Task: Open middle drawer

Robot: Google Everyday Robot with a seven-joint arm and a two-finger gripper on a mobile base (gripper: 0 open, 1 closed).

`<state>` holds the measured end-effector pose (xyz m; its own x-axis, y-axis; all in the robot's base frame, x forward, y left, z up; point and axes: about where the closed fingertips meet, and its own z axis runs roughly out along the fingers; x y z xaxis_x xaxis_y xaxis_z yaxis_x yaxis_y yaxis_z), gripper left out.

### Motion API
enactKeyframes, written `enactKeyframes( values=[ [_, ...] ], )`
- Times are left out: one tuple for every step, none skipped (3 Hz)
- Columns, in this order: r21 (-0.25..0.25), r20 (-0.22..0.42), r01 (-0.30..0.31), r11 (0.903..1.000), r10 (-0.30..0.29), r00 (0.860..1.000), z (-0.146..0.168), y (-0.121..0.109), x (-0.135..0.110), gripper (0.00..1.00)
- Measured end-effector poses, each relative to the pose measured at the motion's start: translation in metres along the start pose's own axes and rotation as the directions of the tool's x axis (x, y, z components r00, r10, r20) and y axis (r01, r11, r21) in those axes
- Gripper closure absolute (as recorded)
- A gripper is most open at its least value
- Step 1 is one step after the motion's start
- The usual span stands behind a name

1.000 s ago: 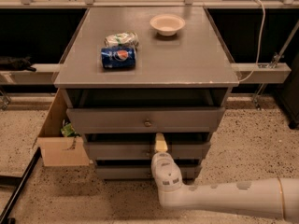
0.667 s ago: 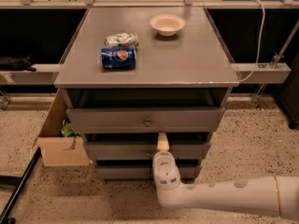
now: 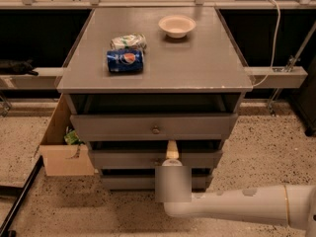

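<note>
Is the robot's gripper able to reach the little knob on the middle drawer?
Probably yes. The gripper is right at the front of the middle drawer, close beside its knob, and nothing stands between them. The arm comes in low from the right.

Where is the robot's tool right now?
In the camera view the tool is low at centre, at the middle drawer front, just below the top drawer.
</note>
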<state>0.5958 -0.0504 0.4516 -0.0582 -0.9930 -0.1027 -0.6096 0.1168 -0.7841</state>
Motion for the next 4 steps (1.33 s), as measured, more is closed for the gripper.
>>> enactKeyframes(
  values=[
    [0.000,0.000,0.000,1.0000,0.000,1.000,0.000,0.000,0.000,0.00],
    [-0.038,0.007,-0.004,0.9993,0.005,1.000,0.002,0.009,0.001,0.00],
    [-0.102,0.013,-0.021,0.9946,0.023,1.000,0.000,0.030,0.011,0.00],
    [-0.112,0.015,-0.025,0.9934,0.027,1.000,-0.001,0.033,0.012,0.00]
  ],
)
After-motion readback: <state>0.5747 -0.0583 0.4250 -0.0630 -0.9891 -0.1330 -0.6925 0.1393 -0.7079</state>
